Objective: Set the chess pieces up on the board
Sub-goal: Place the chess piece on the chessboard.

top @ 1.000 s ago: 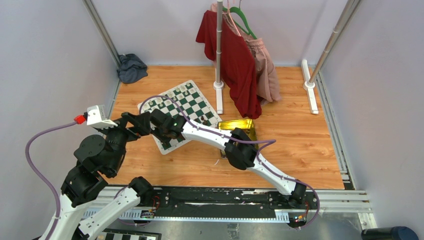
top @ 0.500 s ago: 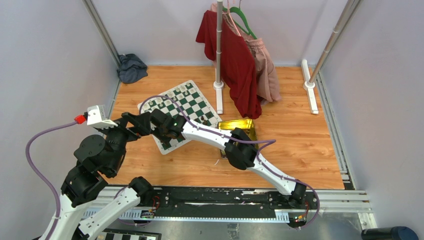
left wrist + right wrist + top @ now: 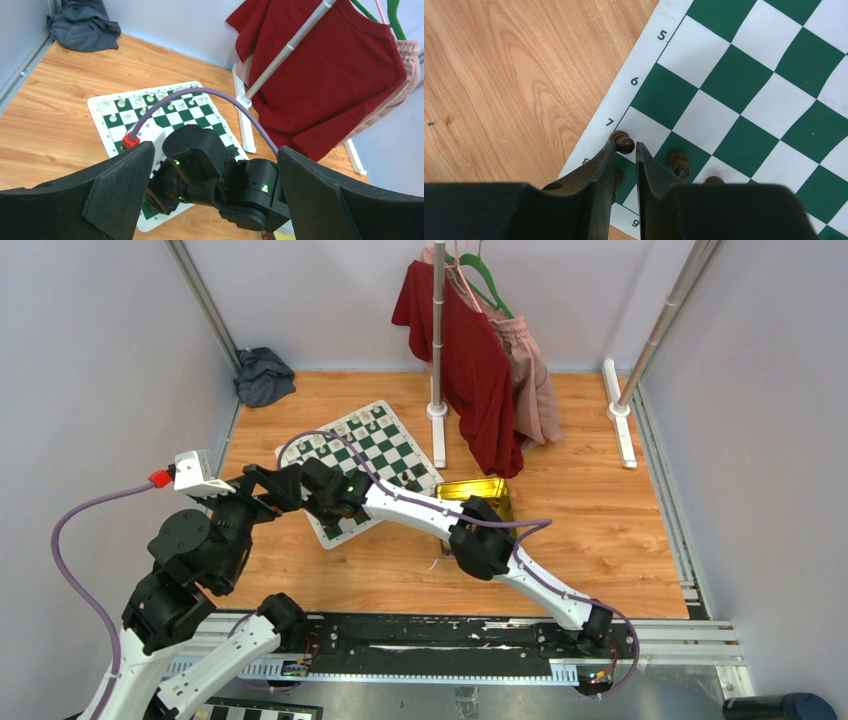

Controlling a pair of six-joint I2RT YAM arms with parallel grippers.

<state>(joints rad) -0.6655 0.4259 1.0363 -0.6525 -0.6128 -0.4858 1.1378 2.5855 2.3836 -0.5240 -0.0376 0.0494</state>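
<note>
The board (image 3: pixel 372 454) lies tilted on the wooden floor, green and white squares with a white border. Cream chess pieces (image 3: pixel 150 98) stand along its far rows. My right gripper (image 3: pixel 626 146) is low over the board's (image 3: pixel 734 90) near-left corner, its jaws closed to a narrow gap on the head of a dark pawn (image 3: pixel 623 142) by the "7" mark. Two more dark pieces (image 3: pixel 678 163) stand just to its right. My left gripper (image 3: pixel 215 200) hovers wide open above the right arm's wrist (image 3: pixel 200 155), holding nothing.
A shiny gold tin (image 3: pixel 480 490) sits right of the board. A clothes rack pole (image 3: pixel 437 350) with a red shirt (image 3: pixel 470 365) stands behind it. A dark grey cloth (image 3: pixel 263 376) lies in the far-left corner, and a white rack foot (image 3: pixel 621 430) is at the right.
</note>
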